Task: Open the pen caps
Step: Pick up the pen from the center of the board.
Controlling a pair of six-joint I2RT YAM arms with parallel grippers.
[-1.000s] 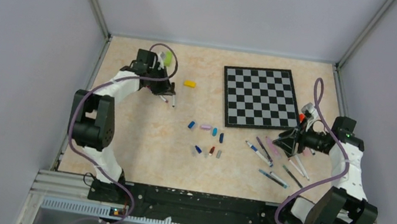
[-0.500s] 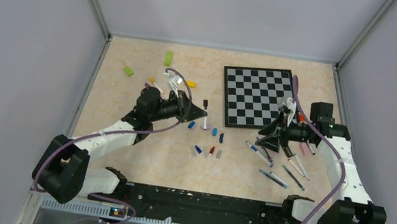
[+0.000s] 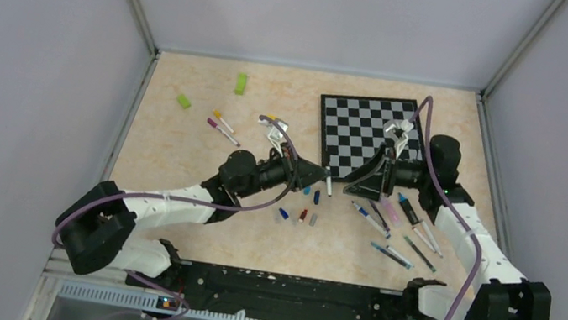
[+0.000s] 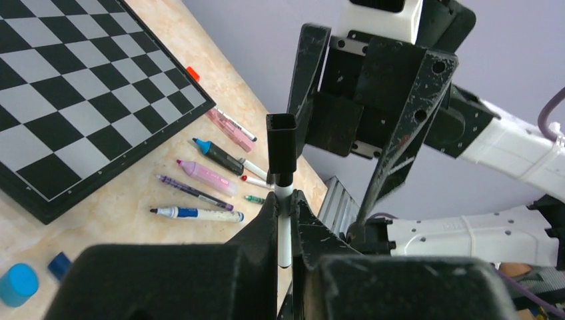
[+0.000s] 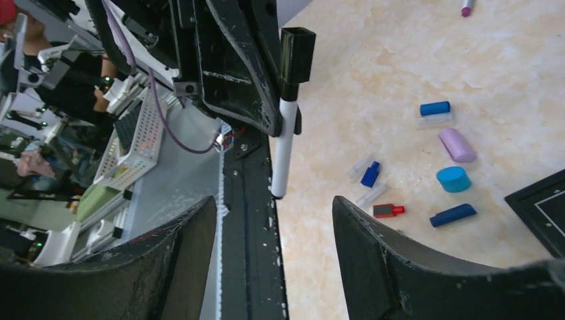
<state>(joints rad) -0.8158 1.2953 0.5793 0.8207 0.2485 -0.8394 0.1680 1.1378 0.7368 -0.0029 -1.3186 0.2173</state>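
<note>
My left gripper (image 3: pixel 320 170) (image 4: pixel 286 208) is shut on the white barrel of a pen (image 4: pixel 284 230) (image 5: pixel 284 150) (image 3: pixel 328 186) held over the table's middle. The pen's black cap (image 4: pixel 282 141) (image 5: pixel 296 53) is on and sticks out past the fingertips. My right gripper (image 3: pixel 355 186) (image 5: pixel 274 203) faces it from the right, jaws open wide and holding nothing, close to the pen without touching it. Loose pen caps (image 3: pixel 304 204) in blue, pink and red (image 5: pixel 388 211) lie below. More pens (image 3: pixel 396 226) (image 4: pixel 200 214) lie right of them.
A chessboard (image 3: pixel 356 107) (image 4: pixel 60 100) lies at the back right, just behind both grippers. Two green blocks (image 3: pixel 240 83) and two more pens (image 3: pixel 223 125) lie at the back left. The arms' black base rail (image 3: pixel 287 288) runs along the near edge.
The left arm carried the pen from the left to the middle. The right arm swung left to meet it, and its jaws spread wider.
</note>
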